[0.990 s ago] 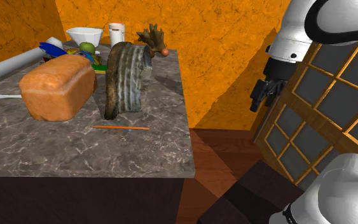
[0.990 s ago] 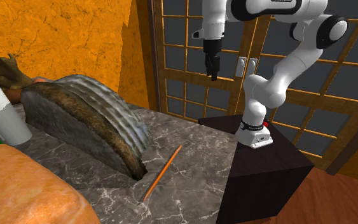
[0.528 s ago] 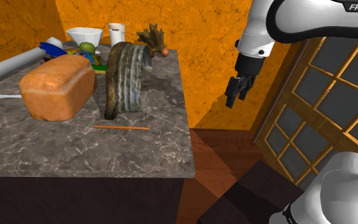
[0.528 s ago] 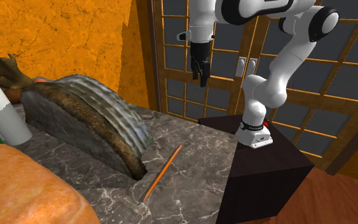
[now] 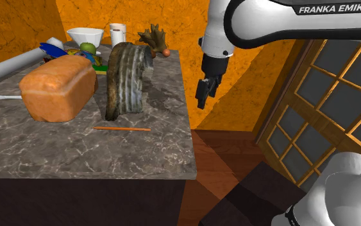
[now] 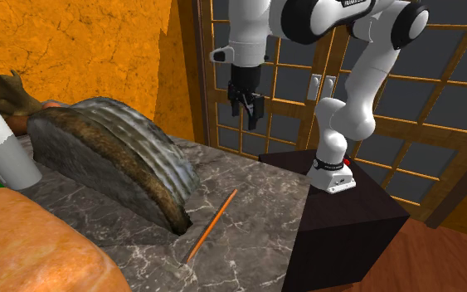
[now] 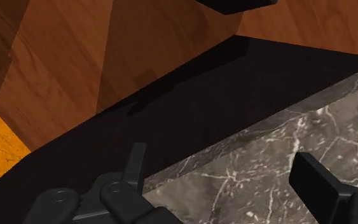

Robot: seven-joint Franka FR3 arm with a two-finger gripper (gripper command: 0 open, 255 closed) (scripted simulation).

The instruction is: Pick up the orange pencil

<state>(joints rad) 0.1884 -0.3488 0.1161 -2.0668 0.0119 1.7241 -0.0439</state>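
The orange pencil (image 5: pixel 122 129) lies flat on the grey marble counter (image 5: pixel 76 151), just in front of a ribbed grey-brown arched object (image 5: pixel 127 79). From the other side the orange pencil (image 6: pixel 212 222) points toward the counter's far edge. My black gripper (image 5: pixel 202 101) hangs in the air beyond the counter's right edge in the shoulder view, well above and to the right of the pencil. The gripper (image 6: pixel 248 116) points downward, high over the counter edge. Its fingers (image 7: pixel 316 183) stand apart with nothing between them, above the marble counter (image 7: pixel 260 172) rim.
A bread loaf (image 5: pixel 58 86) sits left of the arched object. A white bowl (image 5: pixel 85 36), fruit and a brown root-like thing (image 5: pixel 154 40) crowd the back. A paper roll (image 6: pixel 3 149) stands nearby. Orange walls and a lattice door (image 5: pixel 329 109) surround the stand (image 6: pixel 347 211).
The arm has swung toward the counter: the gripper moved leftward in both exterior views and slightly lower, from near the lattice door to just beside the counter's edge. The pencil has not moved.
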